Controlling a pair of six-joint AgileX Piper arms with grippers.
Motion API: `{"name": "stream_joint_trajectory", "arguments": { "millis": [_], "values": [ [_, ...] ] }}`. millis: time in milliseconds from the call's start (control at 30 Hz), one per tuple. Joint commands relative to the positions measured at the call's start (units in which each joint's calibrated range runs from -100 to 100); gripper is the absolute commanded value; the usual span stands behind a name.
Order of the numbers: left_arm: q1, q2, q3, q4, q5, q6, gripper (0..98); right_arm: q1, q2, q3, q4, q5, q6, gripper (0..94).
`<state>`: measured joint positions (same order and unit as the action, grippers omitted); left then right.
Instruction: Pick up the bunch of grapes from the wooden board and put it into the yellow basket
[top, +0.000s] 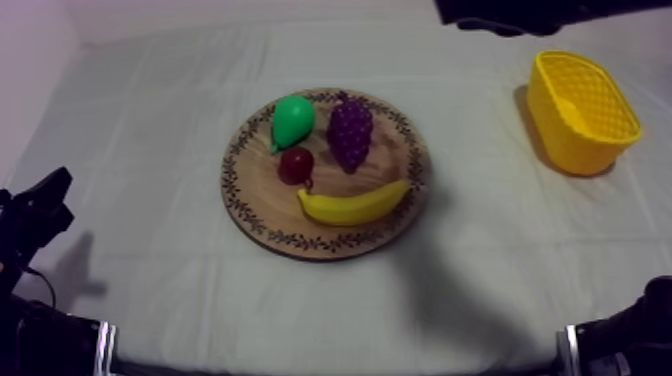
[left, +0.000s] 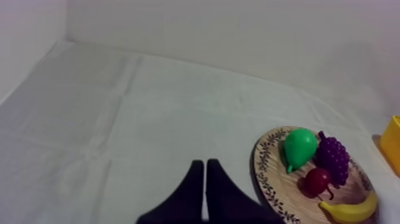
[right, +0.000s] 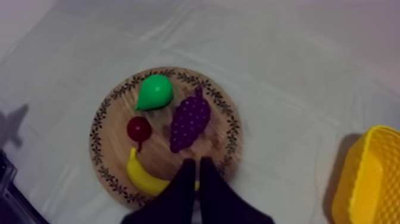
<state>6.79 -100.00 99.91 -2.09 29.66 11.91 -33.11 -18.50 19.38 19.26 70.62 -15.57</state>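
Your right pincer (right: 197, 162) hung closed on nothing above the rim of the wooden board (right: 110, 108); the bunch of grapes (right: 189, 122) lay on that board well below its tips.

Tabletop (top: 150, 120), seen from the camera above:

- Wooden board (top: 262, 205): centre of the frame, flat on the tabletop.
- Pear (top: 292, 120): on the board, upper left part.
- Bunch of grapes (top: 350, 133): on the board, just right of the pear, upper part.
- Small fruit (top: 296, 165): on the board, directly below the pear, left of the grapes, above the banana's left end.
- Banana (top: 352, 205): on the board, across its lower part, below the grapes.
- Basket (top: 560, 140): upper right of the frame, on the tabletop, well apart from the board.
- Left arm (top: 35, 215): lower left edge, well left of the board.
- Right arm (top: 520, 12): top edge, upper right, high above the tabletop.
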Motion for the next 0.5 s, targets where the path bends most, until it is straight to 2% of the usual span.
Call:
{"name": "stream_joint_trajectory", "arguments": {
  "millis": [0,233,467],
  "values": [
    [-0.02,0.00,-0.02,0.01,0.00,0.00,0.1,0.01,4.64,-5.13,-0.03,1.83,-0.48,0.3],
    [-0.02,0.00,-0.02,0.01,0.00,-0.01,0.1,0.06,12.35,-16.24,-0.13,7.18,-1.28,0.2],
    [-0.02,0.00,-0.02,0.01,0.00,-0.02,0.1,-1.22,19.92,-24.31,0.85,13.86,-4.42,0.2]
  ]
}}
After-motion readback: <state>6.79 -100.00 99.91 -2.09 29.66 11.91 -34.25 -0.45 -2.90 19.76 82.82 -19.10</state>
